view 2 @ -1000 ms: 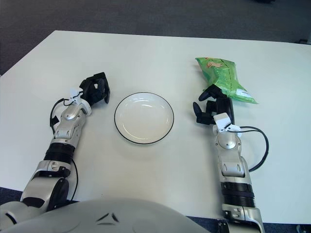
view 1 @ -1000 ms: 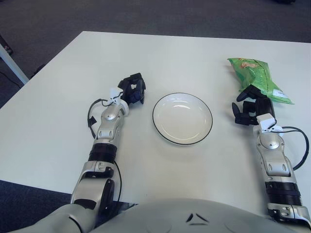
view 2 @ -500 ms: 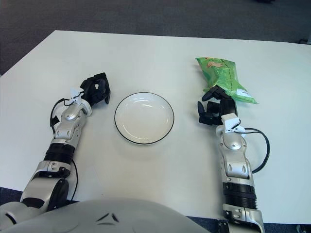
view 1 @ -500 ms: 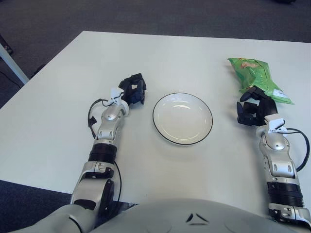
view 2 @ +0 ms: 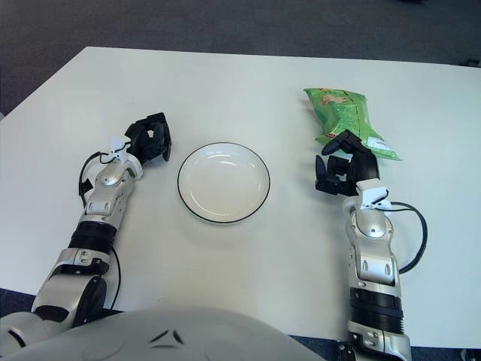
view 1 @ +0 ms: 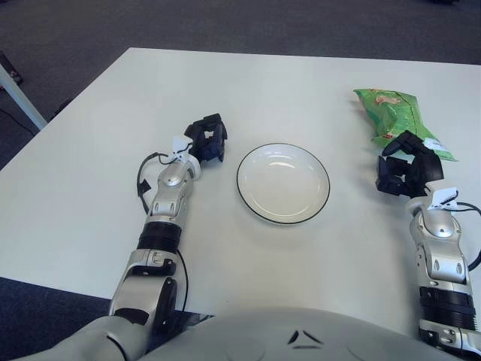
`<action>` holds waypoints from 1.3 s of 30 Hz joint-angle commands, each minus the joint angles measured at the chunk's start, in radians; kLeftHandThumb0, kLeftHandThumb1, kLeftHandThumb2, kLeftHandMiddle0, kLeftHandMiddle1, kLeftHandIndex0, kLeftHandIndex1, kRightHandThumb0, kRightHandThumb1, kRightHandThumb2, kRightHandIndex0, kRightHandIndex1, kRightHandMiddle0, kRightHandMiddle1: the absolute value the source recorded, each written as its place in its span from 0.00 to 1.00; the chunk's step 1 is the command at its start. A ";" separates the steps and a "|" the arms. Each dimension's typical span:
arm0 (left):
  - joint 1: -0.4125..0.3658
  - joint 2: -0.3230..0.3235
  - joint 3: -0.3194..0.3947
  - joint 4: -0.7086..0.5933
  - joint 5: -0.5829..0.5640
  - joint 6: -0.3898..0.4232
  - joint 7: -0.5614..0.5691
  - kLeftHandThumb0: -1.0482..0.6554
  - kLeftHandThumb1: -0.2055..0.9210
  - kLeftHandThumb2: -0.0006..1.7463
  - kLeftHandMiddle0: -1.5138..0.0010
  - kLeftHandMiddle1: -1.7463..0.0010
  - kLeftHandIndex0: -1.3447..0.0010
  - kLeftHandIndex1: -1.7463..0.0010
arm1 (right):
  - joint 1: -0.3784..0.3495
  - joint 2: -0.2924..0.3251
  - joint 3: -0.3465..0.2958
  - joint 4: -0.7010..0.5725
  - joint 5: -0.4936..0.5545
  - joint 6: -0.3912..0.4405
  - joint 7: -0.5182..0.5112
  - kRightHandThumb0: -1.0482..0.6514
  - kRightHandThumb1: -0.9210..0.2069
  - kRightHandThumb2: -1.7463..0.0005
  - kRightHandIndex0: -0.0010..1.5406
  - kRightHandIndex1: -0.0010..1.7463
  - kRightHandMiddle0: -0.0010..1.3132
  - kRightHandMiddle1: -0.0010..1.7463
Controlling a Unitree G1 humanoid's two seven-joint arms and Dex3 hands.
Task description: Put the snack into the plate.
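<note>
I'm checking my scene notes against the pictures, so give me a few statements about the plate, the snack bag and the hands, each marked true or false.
1. The round white black-rimmed plate holds nothing. True.
2. The green crinkled snack bag lies left of the plate. False: it lies to the right.
3. The right hand sits at the bag's near end. True.
4. The left hand grips the plate. False: it rests on the white table beside it.
</note>
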 commanded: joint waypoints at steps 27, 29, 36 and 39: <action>0.053 -0.020 -0.004 0.071 -0.005 -0.016 0.000 0.38 0.86 0.49 0.17 0.00 0.35 0.00 | -0.133 -0.249 -0.139 -0.135 -0.047 0.157 0.121 0.37 0.34 0.41 0.64 1.00 0.34 1.00; 0.052 -0.019 -0.004 0.073 -0.007 -0.016 -0.003 0.38 0.86 0.49 0.17 0.00 0.35 0.00 | -0.141 -0.275 -0.135 -0.119 -0.072 0.152 0.125 0.38 0.32 0.43 0.63 1.00 0.32 1.00; 0.054 -0.016 -0.004 0.079 -0.011 -0.025 -0.010 0.38 0.87 0.50 0.17 0.00 0.36 0.00 | -0.171 -0.339 -0.114 -0.035 -0.172 0.086 0.108 0.38 0.27 0.47 0.58 1.00 0.29 1.00; 0.054 -0.014 -0.004 0.082 -0.013 -0.027 -0.014 0.38 0.87 0.50 0.17 0.00 0.37 0.00 | -0.177 -0.373 -0.091 0.009 -0.262 0.023 0.065 0.39 0.26 0.47 0.57 1.00 0.29 1.00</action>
